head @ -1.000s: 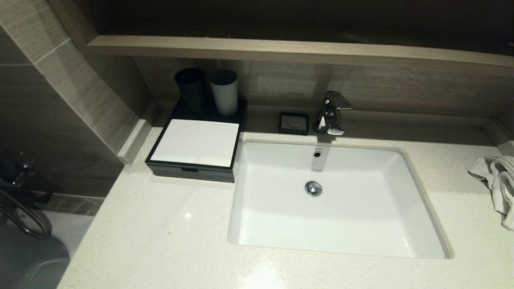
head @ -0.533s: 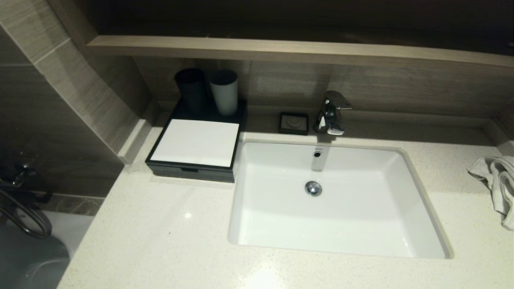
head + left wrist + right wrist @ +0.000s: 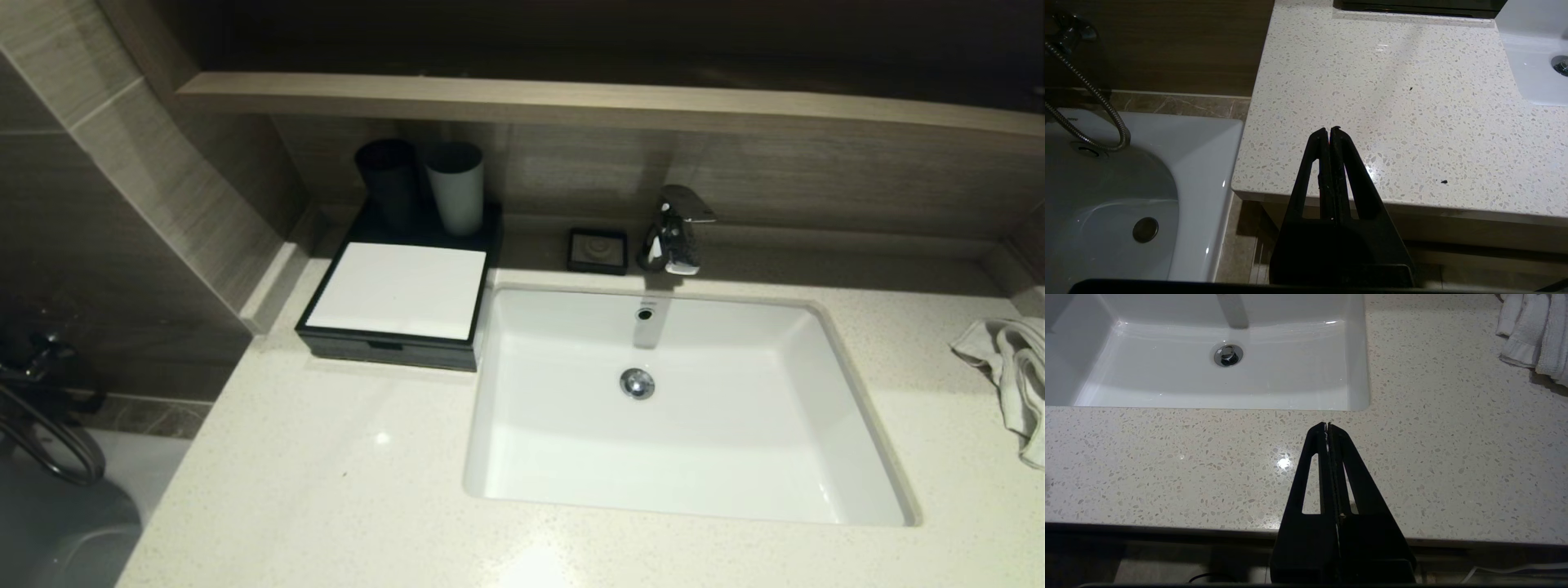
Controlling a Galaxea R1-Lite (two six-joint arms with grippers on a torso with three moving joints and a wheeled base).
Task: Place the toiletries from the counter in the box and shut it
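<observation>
Counter (image 3: 326, 482): filling the lower frame around the white sink (image 3: 849, 425).
Box (image 3: 400, 290): sitting centre-left, drawer closed; no sachets showing.
Left gripper (image 3: 1330, 132): hanging at the counter's edge, fingers pressed together, empty.
Right gripper (image 3: 1327, 428): likewise.

both the left gripper (image 3: 1330, 130) and right gripper (image 3: 1327, 425) have matte black, tapering fingers with triangular cut-outs.

A: What is cut off? The towel (image 3: 1012, 376) runs off the head view's right edge.
B: The box (image 3: 400, 302) hides its contents behind the drawer front; the black cup (image 3: 389, 181) sits beside the grey cup (image 3: 455, 188).
</observation>
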